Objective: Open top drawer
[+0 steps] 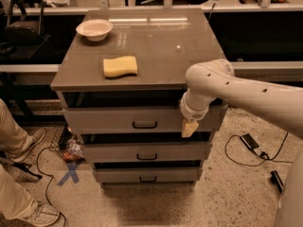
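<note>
The top drawer [109,119] is the widest grey front of three, just under the cabinet's top, with a small dark loop handle [145,125] at its centre. A dark gap shows between it and the top. My gripper [189,127] hangs from the white arm [246,96] that comes in from the right. It is in front of the right part of the top drawer's front, at its lower edge and well to the right of the handle. It holds nothing that I can see.
Two narrower drawers, the middle [142,152] and the bottom [144,175], sit below. On the cabinet top [161,46] are a white bowl [94,29] and a yellow sponge [120,66]. A person's legs [14,174] stand at the left. Cables [251,148] lie on the floor at the right.
</note>
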`<control>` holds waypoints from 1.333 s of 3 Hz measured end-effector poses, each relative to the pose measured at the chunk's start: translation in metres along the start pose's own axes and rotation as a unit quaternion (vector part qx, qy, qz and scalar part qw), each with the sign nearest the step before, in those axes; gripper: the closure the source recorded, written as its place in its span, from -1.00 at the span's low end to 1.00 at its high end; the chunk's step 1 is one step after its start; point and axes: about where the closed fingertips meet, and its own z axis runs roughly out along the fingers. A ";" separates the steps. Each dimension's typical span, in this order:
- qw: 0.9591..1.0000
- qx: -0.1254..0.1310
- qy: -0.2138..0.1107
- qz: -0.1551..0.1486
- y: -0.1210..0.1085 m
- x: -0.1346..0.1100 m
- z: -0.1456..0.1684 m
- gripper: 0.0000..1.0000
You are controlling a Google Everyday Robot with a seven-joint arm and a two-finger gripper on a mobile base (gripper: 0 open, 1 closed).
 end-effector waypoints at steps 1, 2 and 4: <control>1.000 0.000 0.000 0.000 -0.001 0.000 -0.003 0.30; 1.000 0.000 0.000 0.000 -0.001 -0.001 -0.008 0.77; 1.000 0.006 -0.009 0.010 0.006 0.004 -0.019 1.00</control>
